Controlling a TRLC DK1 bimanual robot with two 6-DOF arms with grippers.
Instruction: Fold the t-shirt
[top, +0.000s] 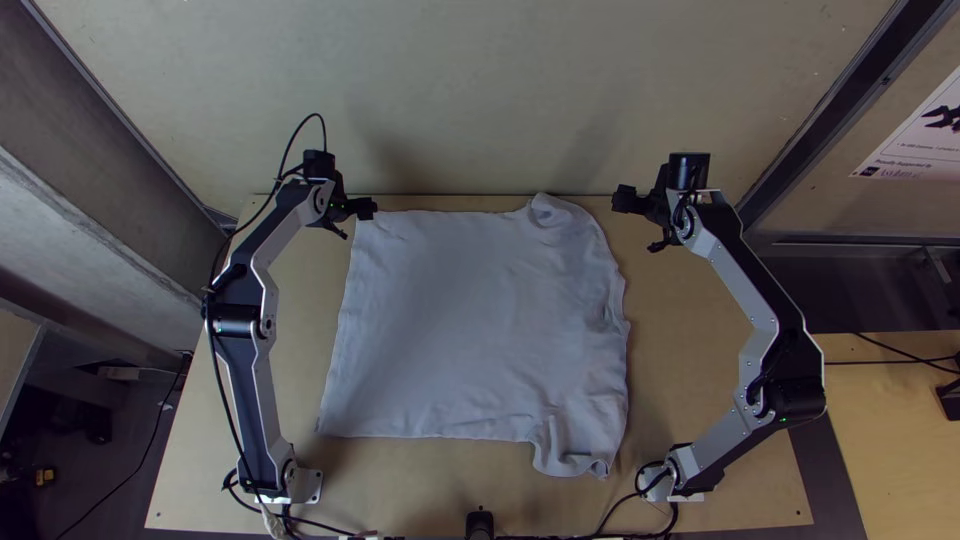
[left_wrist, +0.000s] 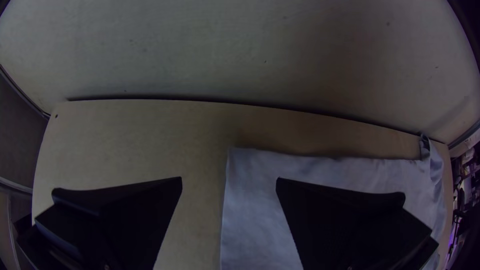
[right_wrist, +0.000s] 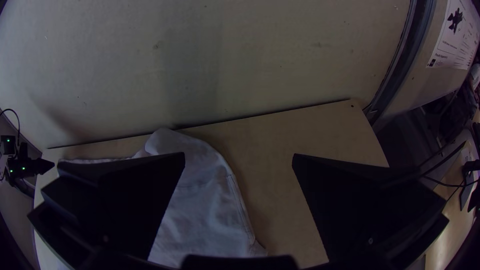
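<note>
T-shirt (top: 470, 320) lies spread out, mid-tbl, btwn the 2 arms, on the light wood table (top: 690, 350). L edge runs pretty straight, slanting a bit; far edge's fairly flat too. R side's rumpled: a bunched bit sticks up at the far R corner, another pokes out at the near R, w/ small folds along the R edge btwn them.

L gripper (top: 360, 222) is at the shirt's far L corner, fingers (left_wrist: 135, 210) spread wide w/ a big gap. R gripper (top: 634, 224) is just R of the far R bunched bit, its fingers also well apart. Printed sheet (top: 915, 140) hangs far R.
</note>
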